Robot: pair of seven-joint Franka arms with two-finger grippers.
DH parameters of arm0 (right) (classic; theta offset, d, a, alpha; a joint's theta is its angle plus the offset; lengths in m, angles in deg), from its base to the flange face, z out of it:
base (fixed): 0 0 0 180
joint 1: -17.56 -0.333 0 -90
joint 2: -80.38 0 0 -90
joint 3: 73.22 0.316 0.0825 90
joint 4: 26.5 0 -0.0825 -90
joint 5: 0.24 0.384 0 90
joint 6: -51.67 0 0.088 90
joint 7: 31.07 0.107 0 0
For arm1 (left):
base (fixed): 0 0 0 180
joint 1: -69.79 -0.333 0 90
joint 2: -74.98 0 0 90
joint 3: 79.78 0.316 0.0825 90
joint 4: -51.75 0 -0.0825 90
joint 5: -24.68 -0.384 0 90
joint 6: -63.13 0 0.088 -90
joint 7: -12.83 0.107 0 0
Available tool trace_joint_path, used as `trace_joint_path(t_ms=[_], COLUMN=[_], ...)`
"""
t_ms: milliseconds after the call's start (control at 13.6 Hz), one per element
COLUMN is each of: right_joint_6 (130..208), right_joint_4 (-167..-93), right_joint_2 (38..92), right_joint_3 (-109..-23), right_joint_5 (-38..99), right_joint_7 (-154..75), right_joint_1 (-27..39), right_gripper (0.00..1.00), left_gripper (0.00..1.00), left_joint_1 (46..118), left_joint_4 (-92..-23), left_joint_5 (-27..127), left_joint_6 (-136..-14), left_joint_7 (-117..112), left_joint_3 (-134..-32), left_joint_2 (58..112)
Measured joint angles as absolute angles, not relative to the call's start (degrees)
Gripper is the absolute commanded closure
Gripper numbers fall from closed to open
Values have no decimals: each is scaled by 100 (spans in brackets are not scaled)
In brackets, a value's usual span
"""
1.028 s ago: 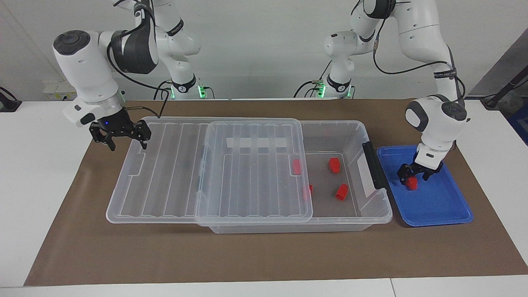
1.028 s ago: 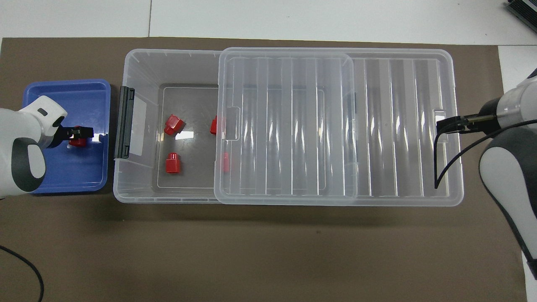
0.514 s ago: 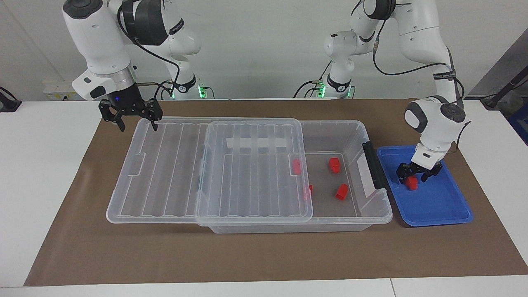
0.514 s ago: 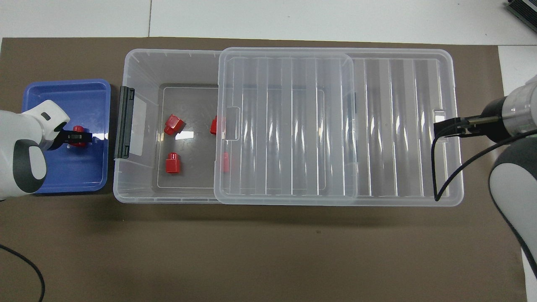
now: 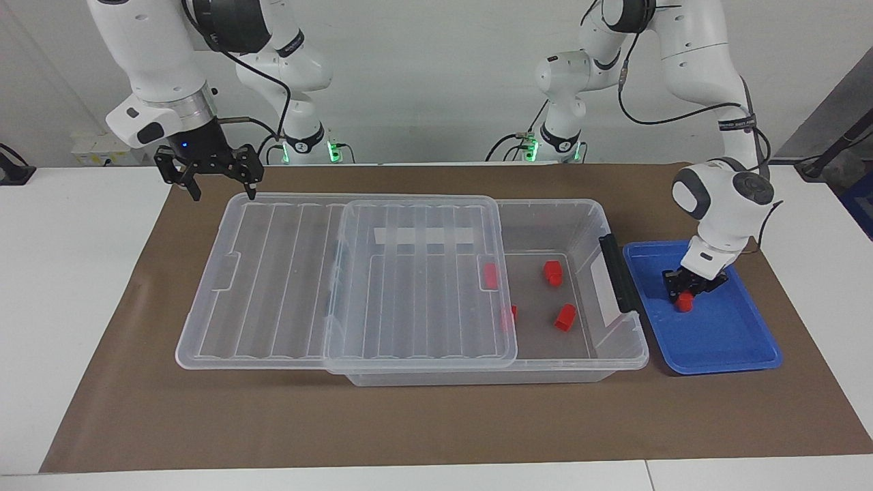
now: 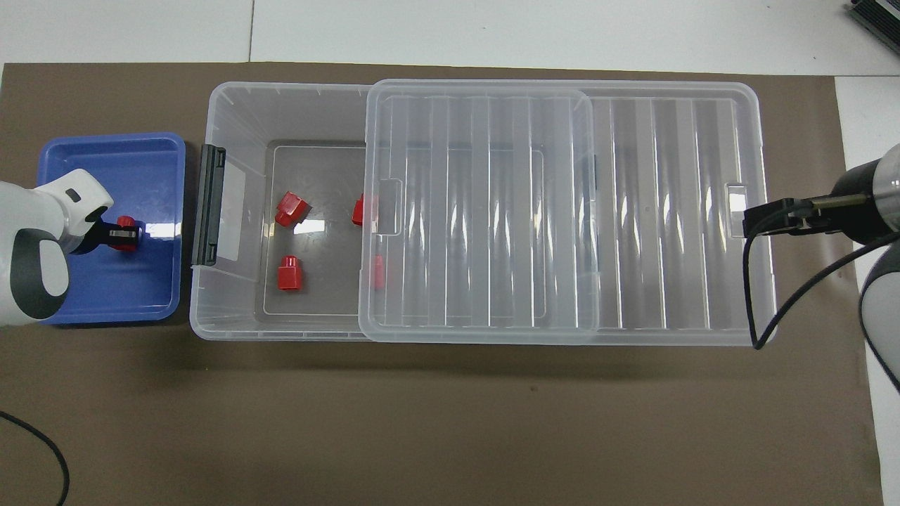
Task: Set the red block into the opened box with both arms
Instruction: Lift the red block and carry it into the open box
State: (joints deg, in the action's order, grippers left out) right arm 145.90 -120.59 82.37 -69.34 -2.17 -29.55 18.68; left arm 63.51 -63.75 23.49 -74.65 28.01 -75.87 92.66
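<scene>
- Since a second ago the right gripper (image 5: pixel 217 183) has risen off the lid's end and now hangs open over the mat at the lid's 9 o'clock corner in the facing view; meanwhile the left gripper (image 5: pixel 685 292) has closed
- It now pinches the red block (image 5: pixel 684 303) down in the blue tray (image 5: pixel 723 341), apparently ready to lift
- At the tray's 9 o'clock, the box (image 5: pixel 624 351) stands open, its lid (image 5: pixel 286 286) slid toward the right arm's end, baring the floor for drops
- Four more red blocks (image 5: pixel 565 317) already lie inside
</scene>
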Motion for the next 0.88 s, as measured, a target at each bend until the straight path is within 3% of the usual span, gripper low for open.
trace_joint_path(t_ms=[441, 881], right_joint_6=[14558, 14558], right_joint_4=[-12036, -12037], right_joint_2=[8234, 8233], right_joint_3=[-6943, -6943], right_joint_5=[-177, -174], right_joint_7=[-2955, -2955], right_joint_1=[1871, 1871], right_gripper=[1, 1], left_gripper=[100, 100], left_joint_1=[6407, 7703], left_joint_4=[-3828, -3170], left_joint_5=[2796, 3057], left_joint_6=[-3531, -2772], left_joint_7=[2175, -771], left_joint_3=[-7706, -7779], left_joint_2=[8846, 8555])
